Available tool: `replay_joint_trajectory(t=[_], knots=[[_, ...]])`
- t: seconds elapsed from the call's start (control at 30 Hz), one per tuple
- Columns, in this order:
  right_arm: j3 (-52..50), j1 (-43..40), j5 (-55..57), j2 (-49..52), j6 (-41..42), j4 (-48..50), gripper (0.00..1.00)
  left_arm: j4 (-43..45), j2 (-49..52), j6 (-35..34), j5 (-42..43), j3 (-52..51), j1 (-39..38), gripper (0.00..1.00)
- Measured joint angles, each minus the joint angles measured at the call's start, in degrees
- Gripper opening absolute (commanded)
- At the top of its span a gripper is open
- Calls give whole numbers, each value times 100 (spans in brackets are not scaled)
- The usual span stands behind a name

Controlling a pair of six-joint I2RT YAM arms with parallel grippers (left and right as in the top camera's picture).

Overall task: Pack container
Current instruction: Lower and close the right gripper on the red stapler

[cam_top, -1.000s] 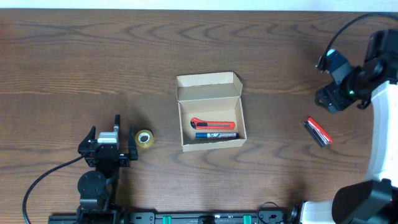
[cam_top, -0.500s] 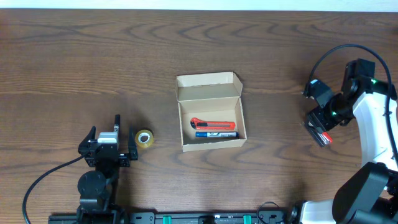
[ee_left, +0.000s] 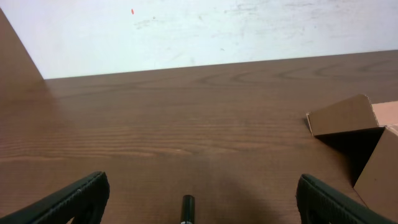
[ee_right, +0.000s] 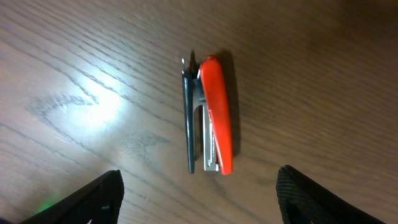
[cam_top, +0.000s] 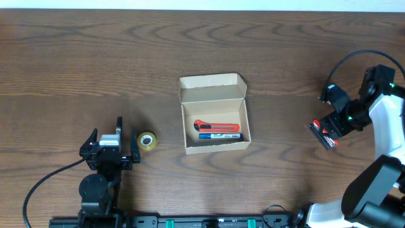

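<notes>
- Overhead: the container (cam_top: 215, 113) sits at the centre of the desk (cam_top: 63, 63), with its flap lid standing open on the 12 o'clock side.
- Inside it lie a red utility knife (cam_top: 215, 126) and a blue pen (cam_top: 219, 137). The pen is just beside the knife at 6 o'clock, and both run along the box's 6 o'clock wall.
- A small roll of tape (cam_top: 147, 141) lies at 8 o'clock of the container, well apart from it. It is just at 3 o'clock of the left arm (cam_top: 104, 157), whose left jaws point toward 12 o'clock.
- A red stapler (cam_top: 325, 140) lies at 3 o'clock of the container, well apart. The right jaws hang over it and cover part of it.
- Left wrist: the left jaws stand wide and hold nothing. The dark fingers (ee_left: 68, 200) show in both lower corners, with the end of a thin dark object between them.
- One corner of the container (ee_left: 348, 117) shows at the 3 o'clock edge, and a white wall (ee_left: 186, 25) lies beyond the desk.
- Right wrist: the right jaws are also wide and hold nothing, with the fingers (ee_right: 87, 200) low in both corners.
- The stapler (ee_right: 214, 115) lies flat on the desk toward 12 o'clock of the gap and touches neither finger. Its dark base strip faces 9 o'clock and its red cover faces 3 o'clock.
- A bright patch of glare (ee_right: 93, 106) lies on the wood at 9 o'clock of the stapler.
</notes>
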Motion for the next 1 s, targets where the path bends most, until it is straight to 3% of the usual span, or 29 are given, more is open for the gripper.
replay_joint_trajectory(t=[0.2,0.23,0.27,1.0], knots=[[-2,-15,76,420,-68,131,78,0,0,0,0,0,0,95],[-2,-15,81,487,-76,157,82,0,0,0,0,0,0,95],[-2,-15,85,546,-81,166,99,0,0,0,0,0,0,95],[-9,-188,101,1368,-140,540,99,0,0,0,0,0,0,95]])
